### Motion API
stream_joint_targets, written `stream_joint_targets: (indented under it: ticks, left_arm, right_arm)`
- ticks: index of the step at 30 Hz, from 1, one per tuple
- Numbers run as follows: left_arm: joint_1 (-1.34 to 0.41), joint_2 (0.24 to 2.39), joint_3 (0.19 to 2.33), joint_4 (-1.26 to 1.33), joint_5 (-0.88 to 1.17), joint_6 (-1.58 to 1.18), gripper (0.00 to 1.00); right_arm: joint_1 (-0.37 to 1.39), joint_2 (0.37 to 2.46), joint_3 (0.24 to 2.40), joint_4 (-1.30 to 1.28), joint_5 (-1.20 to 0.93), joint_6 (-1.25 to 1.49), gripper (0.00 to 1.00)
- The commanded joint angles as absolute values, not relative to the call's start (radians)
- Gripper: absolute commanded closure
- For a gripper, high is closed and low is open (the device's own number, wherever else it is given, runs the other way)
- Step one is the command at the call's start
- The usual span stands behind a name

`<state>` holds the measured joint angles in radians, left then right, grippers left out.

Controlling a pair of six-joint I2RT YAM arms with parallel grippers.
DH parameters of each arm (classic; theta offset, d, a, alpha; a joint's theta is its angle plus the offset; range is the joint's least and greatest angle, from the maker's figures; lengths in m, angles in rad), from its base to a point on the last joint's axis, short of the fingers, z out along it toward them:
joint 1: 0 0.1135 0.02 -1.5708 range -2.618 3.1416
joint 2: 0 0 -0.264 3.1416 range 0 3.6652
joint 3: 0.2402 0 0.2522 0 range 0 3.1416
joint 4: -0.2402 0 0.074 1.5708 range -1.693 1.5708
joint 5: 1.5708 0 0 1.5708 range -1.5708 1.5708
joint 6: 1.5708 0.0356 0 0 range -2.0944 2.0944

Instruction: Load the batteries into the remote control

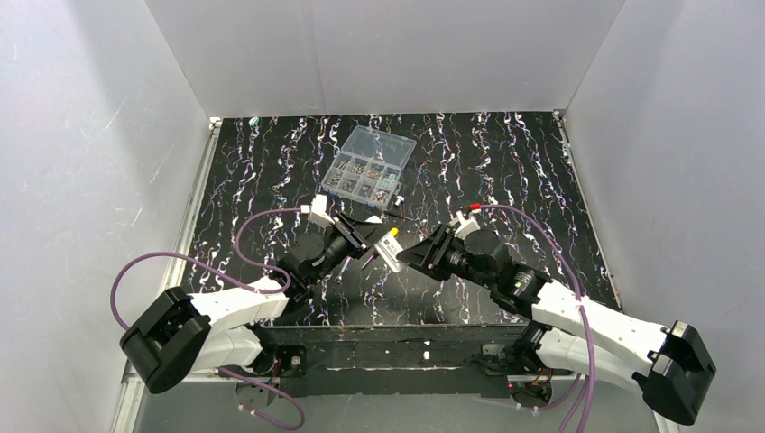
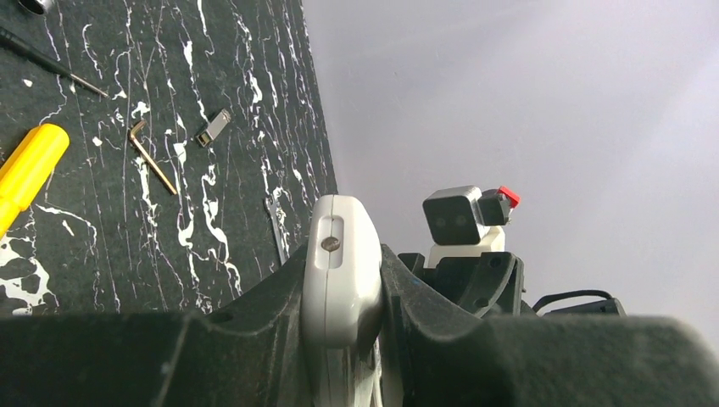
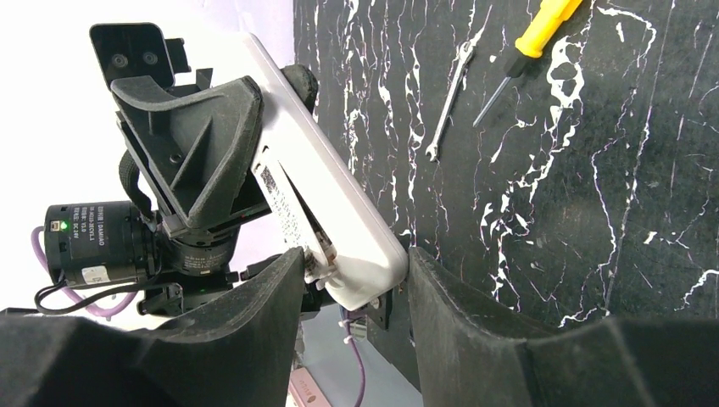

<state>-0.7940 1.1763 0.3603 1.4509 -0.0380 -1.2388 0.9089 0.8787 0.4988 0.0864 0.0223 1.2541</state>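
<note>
White walls box in a black marbled table (image 1: 505, 180), and the remote (image 3: 331, 195) hangs above its middle, clear of the surface. One end of it is clamped in the left gripper (image 2: 342, 284). Its long axis runs from there straight across to the right gripper (image 3: 356, 263), whose jaws stand either side of the free end, about touching; whether they press I cannot tell. Both arms are at the remote, the right meeting it end-on, so I'd guess a two-handed hold is next
</note>
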Motion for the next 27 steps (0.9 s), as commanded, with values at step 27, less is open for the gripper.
stream_joint_targets:
  ticks: [27]
  left_arm:
    - [-0.799, 1.146, 0.409, 1.541, -0.039, -1.253, 1.0]
  right_arm:
    - [0.9, 0.886, 0.5, 0.177, 0.007, 1.238, 0.39]
